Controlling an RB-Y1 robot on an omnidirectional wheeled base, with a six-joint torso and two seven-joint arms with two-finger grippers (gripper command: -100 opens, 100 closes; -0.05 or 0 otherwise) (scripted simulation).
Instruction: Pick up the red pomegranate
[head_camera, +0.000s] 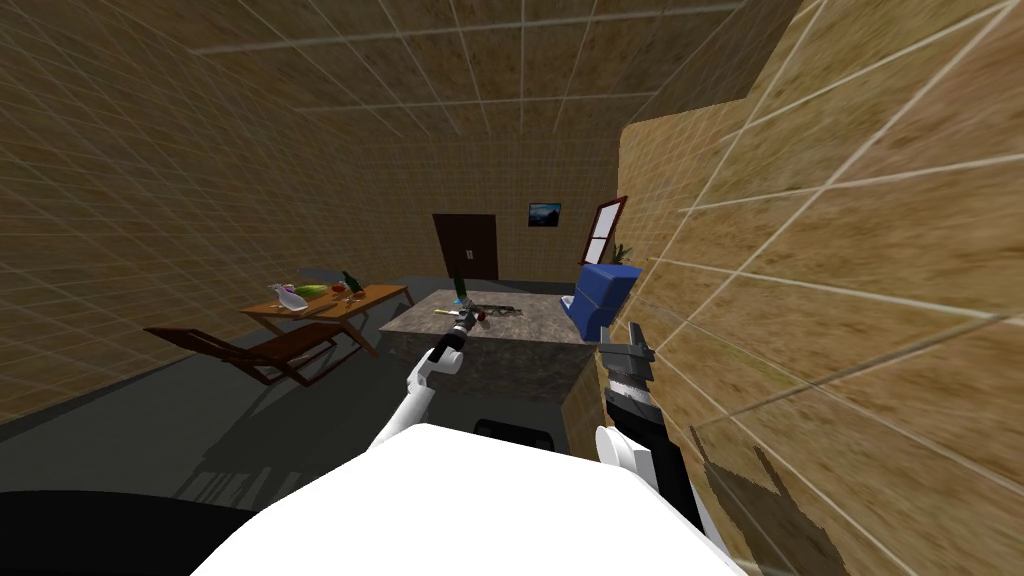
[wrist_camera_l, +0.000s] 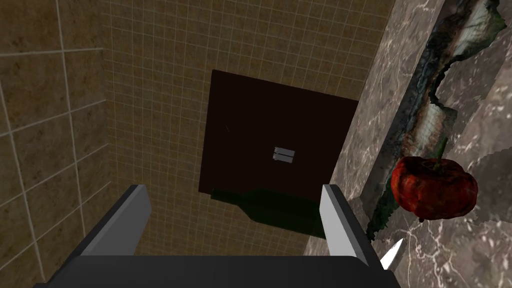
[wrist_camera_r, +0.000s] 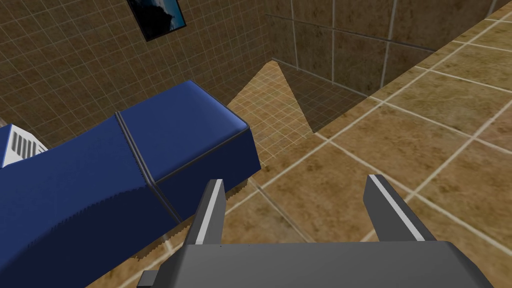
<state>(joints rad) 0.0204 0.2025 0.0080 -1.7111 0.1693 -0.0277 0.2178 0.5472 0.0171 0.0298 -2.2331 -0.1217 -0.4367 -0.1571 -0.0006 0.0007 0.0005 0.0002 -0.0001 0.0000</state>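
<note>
While the round red pomegranate (wrist_camera_l: 434, 187) sits on the grey marble counter (wrist_camera_l: 465, 100), the left gripper (wrist_camera_l: 237, 220) hangs spread wide just beside it, with the fruit at roughly 2 o'clock, outside its grasp.

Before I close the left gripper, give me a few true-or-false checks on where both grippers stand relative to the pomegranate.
1. The pomegranate rests on the marbled table. True.
2. The left gripper is open. True.
3. The pomegranate lies between the left gripper's fingers. False: it lies outside them, beside one finger.
4. The right gripper holds the pomegranate. False: it is open and empty, near a blue padded seat.
</note>
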